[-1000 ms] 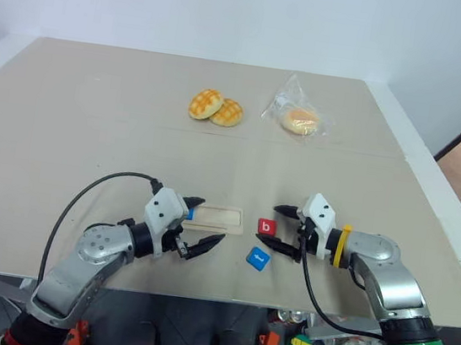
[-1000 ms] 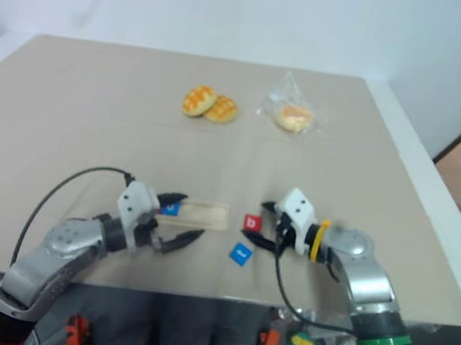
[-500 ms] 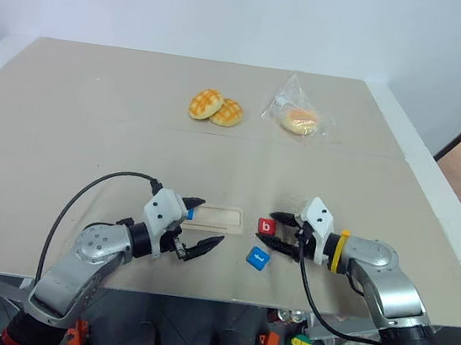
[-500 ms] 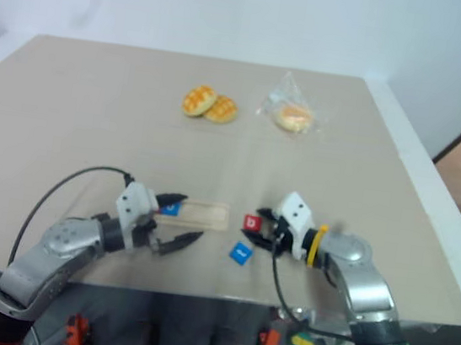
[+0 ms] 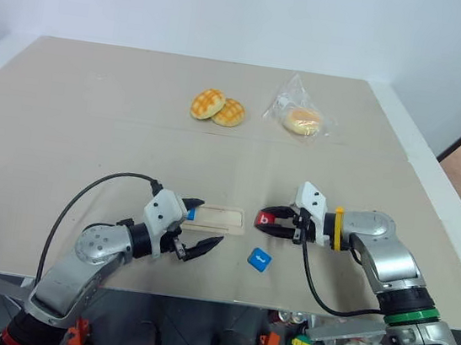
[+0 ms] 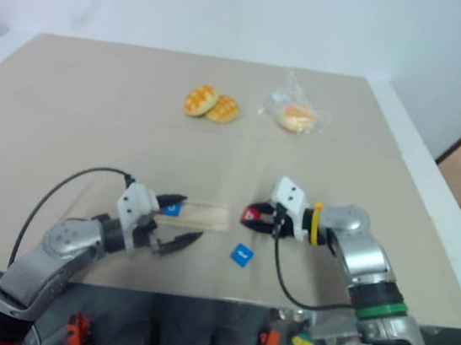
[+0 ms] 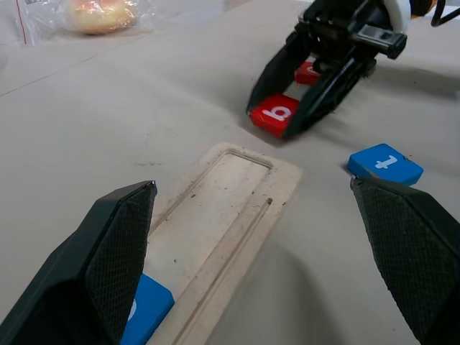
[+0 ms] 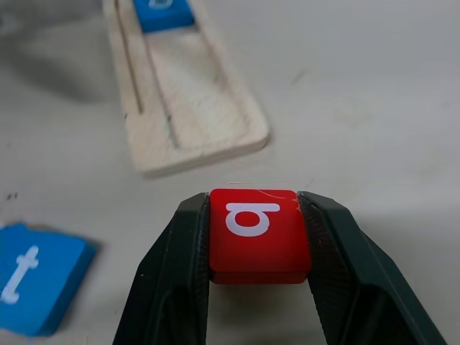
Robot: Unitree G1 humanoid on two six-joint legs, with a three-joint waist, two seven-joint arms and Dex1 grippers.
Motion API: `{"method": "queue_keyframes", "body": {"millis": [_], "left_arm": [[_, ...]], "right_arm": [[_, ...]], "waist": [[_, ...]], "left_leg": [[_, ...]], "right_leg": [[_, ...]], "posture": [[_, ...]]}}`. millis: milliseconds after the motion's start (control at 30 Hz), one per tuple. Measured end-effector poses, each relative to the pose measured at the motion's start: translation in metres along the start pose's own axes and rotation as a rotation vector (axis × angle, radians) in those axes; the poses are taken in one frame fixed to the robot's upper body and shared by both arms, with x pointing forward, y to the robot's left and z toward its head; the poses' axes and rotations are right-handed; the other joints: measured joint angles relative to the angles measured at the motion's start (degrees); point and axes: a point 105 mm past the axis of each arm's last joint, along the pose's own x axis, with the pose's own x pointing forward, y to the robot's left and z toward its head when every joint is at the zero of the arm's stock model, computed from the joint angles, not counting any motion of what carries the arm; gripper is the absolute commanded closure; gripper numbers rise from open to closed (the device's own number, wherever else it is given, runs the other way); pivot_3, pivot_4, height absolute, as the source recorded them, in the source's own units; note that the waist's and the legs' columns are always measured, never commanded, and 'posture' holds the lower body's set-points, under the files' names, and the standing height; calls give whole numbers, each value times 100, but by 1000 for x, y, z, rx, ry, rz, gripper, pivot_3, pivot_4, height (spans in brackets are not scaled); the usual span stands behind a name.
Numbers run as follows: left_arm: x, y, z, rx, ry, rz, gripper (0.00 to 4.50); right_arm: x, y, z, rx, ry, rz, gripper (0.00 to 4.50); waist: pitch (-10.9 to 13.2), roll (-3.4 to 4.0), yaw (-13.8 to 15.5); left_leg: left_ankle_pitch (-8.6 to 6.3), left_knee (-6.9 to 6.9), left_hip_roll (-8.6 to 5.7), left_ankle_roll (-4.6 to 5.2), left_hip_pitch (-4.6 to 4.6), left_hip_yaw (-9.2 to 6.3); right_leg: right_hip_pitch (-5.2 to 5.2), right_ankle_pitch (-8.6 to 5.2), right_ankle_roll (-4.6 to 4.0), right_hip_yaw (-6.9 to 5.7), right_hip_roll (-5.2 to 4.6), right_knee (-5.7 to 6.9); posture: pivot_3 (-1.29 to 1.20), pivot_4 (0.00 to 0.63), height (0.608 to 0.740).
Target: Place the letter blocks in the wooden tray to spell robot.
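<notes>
The wooden tray (image 5: 218, 217) lies on the table near its front edge, with a blue letter block (image 5: 190, 212) at its left end. My left gripper (image 5: 203, 224) hovers open at that end, one finger on each side of the tray (image 7: 223, 208). My right gripper (image 8: 255, 206) is shut on the red "b" block (image 8: 259, 233), holding it low over the table just off the tray's right end (image 5: 266, 221). A blue "t" block (image 5: 259, 259) lies flat on the table, in front of the held block and nearer the table's front edge.
Two waffle-patterned buns (image 5: 218, 107) and a bun in a clear bag (image 5: 300, 118) lie at the far side of the table. A black cable (image 5: 82, 204) loops over my left arm. The table's front edge (image 5: 223, 295) runs close in front of the blue "t".
My right gripper has closed from wide open onto the red "b" block and swung a little left toward the tray. The left arm, the tray and the blue blocks have stayed put.
</notes>
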Motion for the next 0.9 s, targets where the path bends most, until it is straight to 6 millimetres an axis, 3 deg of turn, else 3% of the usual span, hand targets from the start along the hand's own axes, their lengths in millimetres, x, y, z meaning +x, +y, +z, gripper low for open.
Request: {"method": "queue_keyframes", "body": {"millis": [67, 233, 500, 633, 667, 900], "left_arm": [[0, 0, 0, -1, 1, 4, 0], [-9, 4, -7, -11, 14, 45, 0], [-45, 25, -14, 8, 30, 182, 0], [-58, 30, -15, -16, 25, 210, 0], [-61, 28, -16, -17, 30, 193, 0], [-61, 29, -14, -28, 15, 187, 0]], "right_arm": [[0, -2, 4, -15, -6, 3, 2951], [7, -8, 36, -98, -60, 38, 2951], [42, 7, 67, -155, -129, 148, 2951], [53, 14, 72, -173, -136, 181, 2951], [64, 17, 72, -184, -132, 205, 2951], [86, 20, 74, -203, -138, 241, 2951]], "waist": [[0, 0, -7], [1, 1, -29], [2, 3, -17], [2, 3, -5], [2, 3, -10], [2, 3, -11]], "left_leg": [[0, 1, 1, 0, 2, 1], [0, 0, 14, 0, 15, 2], [0, -4, 19, 0, 10, 6], [0, -3, 11, 0, 8, 4], [0, -2, 12, 0, 8, 9], [0, -3, 17, 0, 8, 8]], "right_leg": [[0, 2, 0, 1, 0, 0], [2, 10, -11, 4, 15, 2], [-4, 9, -17, 4, 14, 3], [-3, 6, -13, 0, 5, 2], [-5, 6, -14, 1, 5, 2], [-6, 9, -19, -3, 8, 2]], "posture": [[0, 150, 740], [0, 150, 740], [0, 150, 740], [0, 150, 740], [0, 150, 740], [0, 150, 740]]}}
